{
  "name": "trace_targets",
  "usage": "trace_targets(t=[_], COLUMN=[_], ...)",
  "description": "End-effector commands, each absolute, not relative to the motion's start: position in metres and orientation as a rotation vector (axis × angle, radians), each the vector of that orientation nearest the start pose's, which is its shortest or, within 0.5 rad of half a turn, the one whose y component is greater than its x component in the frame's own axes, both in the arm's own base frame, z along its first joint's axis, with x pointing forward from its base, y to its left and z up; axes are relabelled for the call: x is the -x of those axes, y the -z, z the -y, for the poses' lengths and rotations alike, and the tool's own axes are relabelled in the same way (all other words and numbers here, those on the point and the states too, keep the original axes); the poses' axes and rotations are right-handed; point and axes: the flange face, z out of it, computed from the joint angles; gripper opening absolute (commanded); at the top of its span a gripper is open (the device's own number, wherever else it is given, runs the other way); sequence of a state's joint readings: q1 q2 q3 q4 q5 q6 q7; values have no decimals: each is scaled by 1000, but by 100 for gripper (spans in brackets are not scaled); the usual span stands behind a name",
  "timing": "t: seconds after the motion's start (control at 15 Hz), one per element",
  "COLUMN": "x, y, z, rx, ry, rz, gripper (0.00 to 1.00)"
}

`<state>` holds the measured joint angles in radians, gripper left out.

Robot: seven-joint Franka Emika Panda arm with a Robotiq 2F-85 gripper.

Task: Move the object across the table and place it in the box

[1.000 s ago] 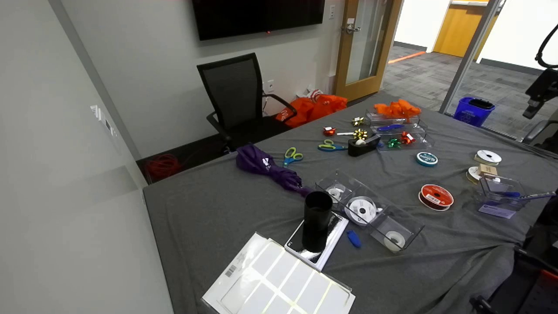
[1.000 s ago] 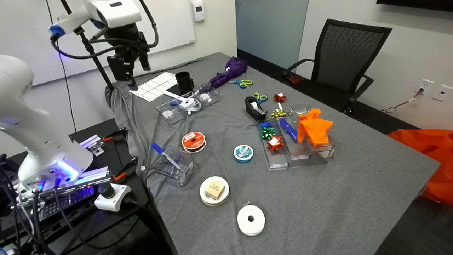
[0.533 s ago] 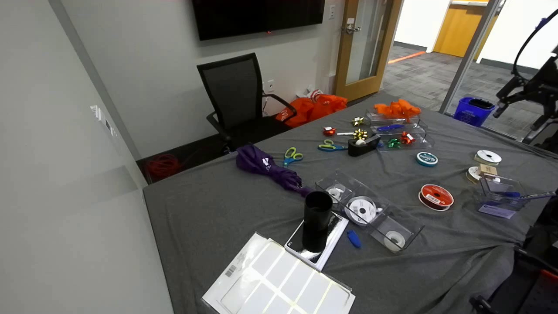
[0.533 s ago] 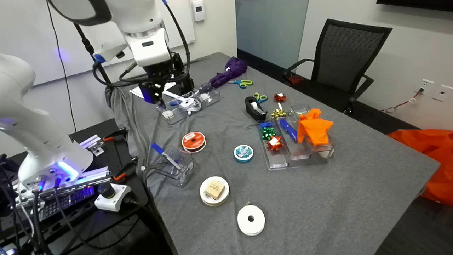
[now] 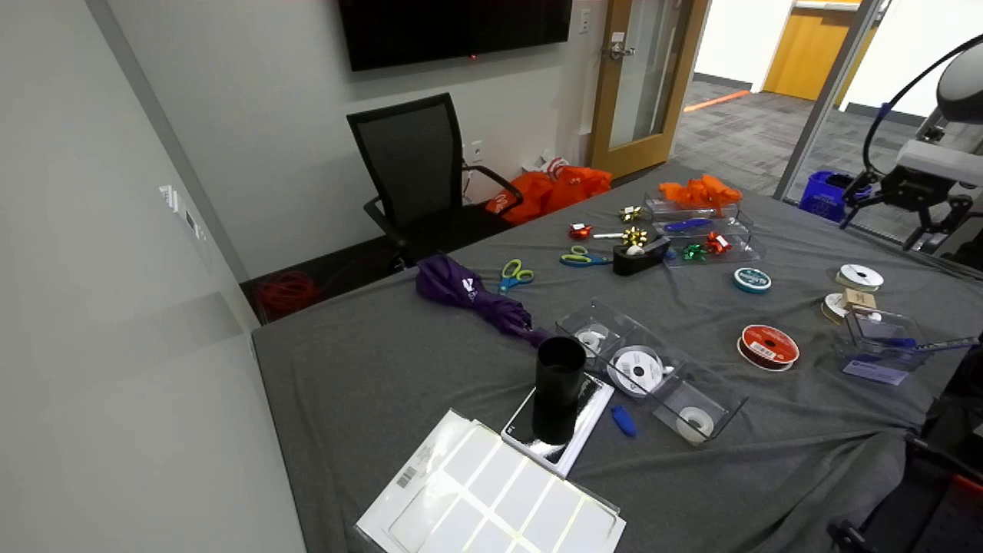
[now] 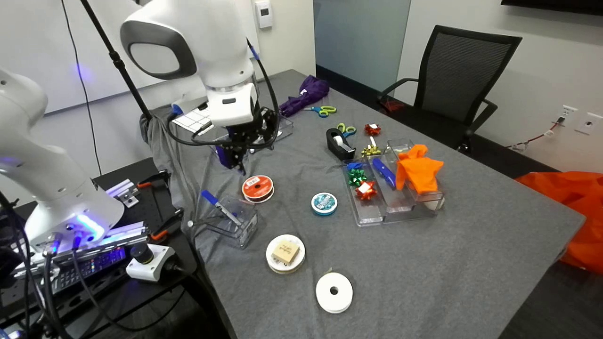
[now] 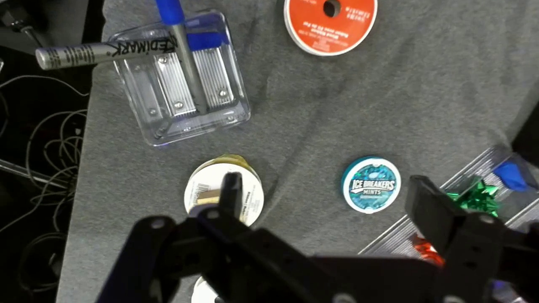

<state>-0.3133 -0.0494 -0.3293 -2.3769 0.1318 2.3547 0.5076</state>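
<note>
"ICE BREAKERS MINTS" tin (image 7: pixel 372 185), "…EDIMARK" marker (image 7: pixel 105 54) past surface (image 7: pixel 294 120) edge, end effector (image 7: pixel 324 185) spread, open room between tin and clear box (image 7: pixel 196 131).

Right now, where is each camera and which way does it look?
Wrist view: on the arm, facing down at the mints; gripper shows.
An exterior view: high near the papers, facing chair and door; gripper, some arm show.
An exterior view: high near the base, facing the umbrella; base, arm, gripper show.
Both exterior views share chair and umbrella.
</note>
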Motion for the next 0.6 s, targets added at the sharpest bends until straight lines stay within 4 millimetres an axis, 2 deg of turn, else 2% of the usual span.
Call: trace_targets(t=[0.0,0.13,0.4,0.53], x=[-396,-395,-395,-393], y=[-340,-336,-337,-323], z=[299,307,308,318], rx=[2474,2480,2480,2537], ry=[35,26,30,46], rz=[-1782,-1800,-1803,-1731], gripper=[100,100,100,100])
